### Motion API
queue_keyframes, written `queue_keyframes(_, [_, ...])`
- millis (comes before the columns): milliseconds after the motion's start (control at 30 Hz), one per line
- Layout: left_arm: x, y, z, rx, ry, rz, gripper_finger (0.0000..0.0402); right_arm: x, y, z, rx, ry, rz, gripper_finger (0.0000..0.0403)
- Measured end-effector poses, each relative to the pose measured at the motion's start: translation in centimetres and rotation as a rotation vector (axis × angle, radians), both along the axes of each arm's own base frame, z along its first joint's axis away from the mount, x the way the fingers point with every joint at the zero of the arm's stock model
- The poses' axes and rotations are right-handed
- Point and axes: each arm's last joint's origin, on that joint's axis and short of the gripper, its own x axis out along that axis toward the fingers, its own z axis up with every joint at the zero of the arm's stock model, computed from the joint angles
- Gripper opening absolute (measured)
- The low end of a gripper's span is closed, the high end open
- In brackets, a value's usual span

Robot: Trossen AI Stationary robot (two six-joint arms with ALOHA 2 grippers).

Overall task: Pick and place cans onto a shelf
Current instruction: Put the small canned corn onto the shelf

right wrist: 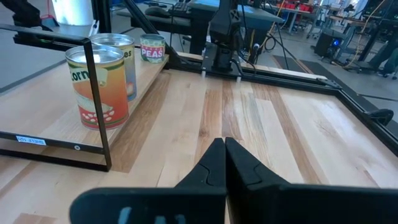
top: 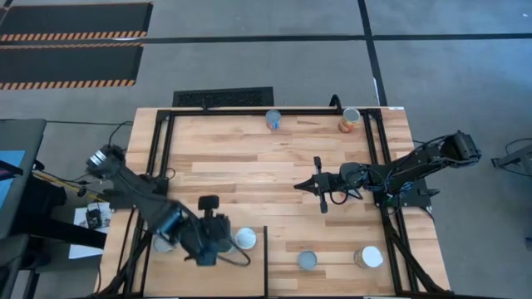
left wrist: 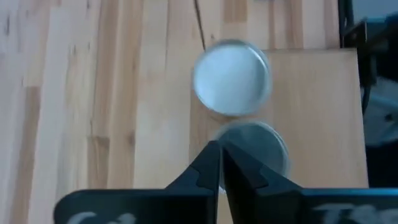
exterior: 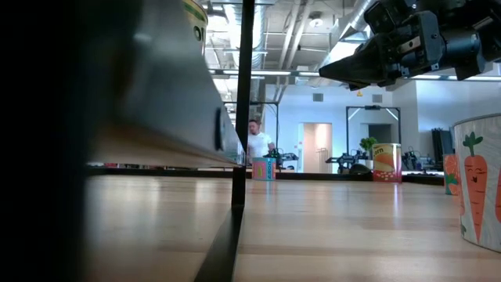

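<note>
The shelf (top: 249,253) is a pale panel with black bars at the table's near left. Three cans stand on it: a corn can (right wrist: 99,87), one behind it (right wrist: 121,59) and a peas can (right wrist: 152,48). My left gripper (left wrist: 221,165) is shut and empty, pointing down over the shelf above two silver can tops (left wrist: 231,78) (left wrist: 255,146). My right gripper (top: 301,187) is shut and empty above the table's middle, pointing left. Two cans (top: 307,260) (top: 368,257) stand near the front edge, and two (top: 274,119) (top: 351,120) stand at the far edge.
Black frame bars run along the table's far, left and right sides (top: 249,110). A shelf post (top: 266,249) stands at the near middle. A carrot-label can (exterior: 477,180) stands close at the low view's right. A person (exterior: 257,142) stands in the room beyond the table.
</note>
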Motion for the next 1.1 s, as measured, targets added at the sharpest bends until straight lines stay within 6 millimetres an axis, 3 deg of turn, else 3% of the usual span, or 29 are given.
queue_keyframes(300, [-1.6,6.7,-3.9,-0.151,-0.346,-0.091,0.0000,0.0,0.0,0.0,0.000,0.000,0.000,0.0008])
queue_keyframes(633, [-2.6,13.8,-9.7,-0.102,-0.684,-0.087,0.0000,0.1,-1.1,0.0,0.036,0.003,-0.061,0.0008])
queue_keyframes(900, [-3.5,17.2,-12.7,-0.042,-0.818,-0.003,0.0000,0.8,-1.6,0.7,0.061,0.029,-0.105,0.0008])
queue_keyframes(1100, [-4.2,18.4,-14.1,-0.027,-0.801,0.069,0.0000,2.3,-1.7,2.7,0.025,0.204,-0.184,0.0010])
